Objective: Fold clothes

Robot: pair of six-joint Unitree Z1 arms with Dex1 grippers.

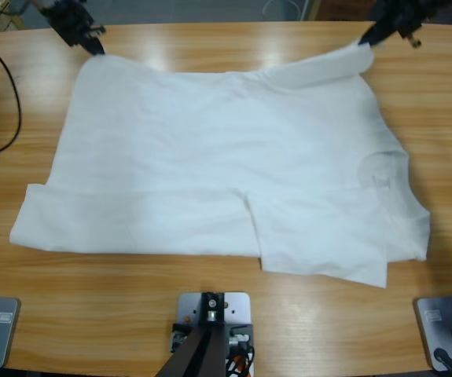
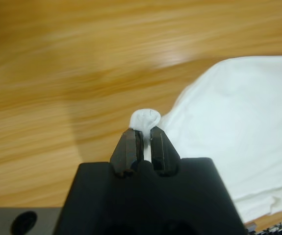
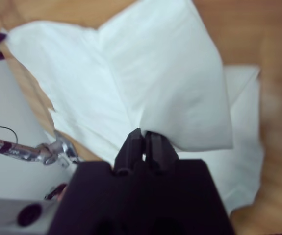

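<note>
From above, the T-shirt (image 1: 218, 181) lies spread on the table (image 1: 210, 298), near edge already folded over on top — far corners pinched by 2 grippers, folding unfinished. Left gripper (image 2: 143, 136) is clamped on a white nub; right gripper (image 3: 141, 139) clamps a lifted sleeve — its arm is mostly cut off.

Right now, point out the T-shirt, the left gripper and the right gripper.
T-shirt (image 1: 210, 165), high view: the middle of its flat white body.
Left gripper (image 2: 143, 133), left wrist view: between its fingers, where they pinch white fabric.
Right gripper (image 3: 143, 138), right wrist view: between its fingers, at the cloth edge.
</note>
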